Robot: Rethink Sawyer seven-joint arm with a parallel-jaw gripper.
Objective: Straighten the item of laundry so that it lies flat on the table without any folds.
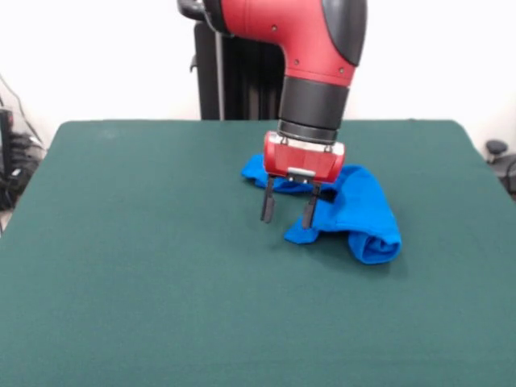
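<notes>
Above crumpled T-shirt (pixel 359 211), end effector (pixel 288 211) agape.

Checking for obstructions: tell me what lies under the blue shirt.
Only the green table shows around the crumpled blue shirt. Whatever lies beneath its folds is covered. The open gripper hangs beside it.

Behind everything it's just a plain white wall (pixel 97 56), evenly lit, no windows or pictures on it. The light is soft and flat, no hard shadows anywhere. Off at the left edge there's some dark equipment (pixel 6 149) with a tangle of cables (pixel 24 157) running down from it, partly cut off so can't tell what it is. On the far right edge a small dark knob-shaped thing (pixel 497 148) pokes into view, maybe part of a chair or stand, too cropped to say.
</notes>
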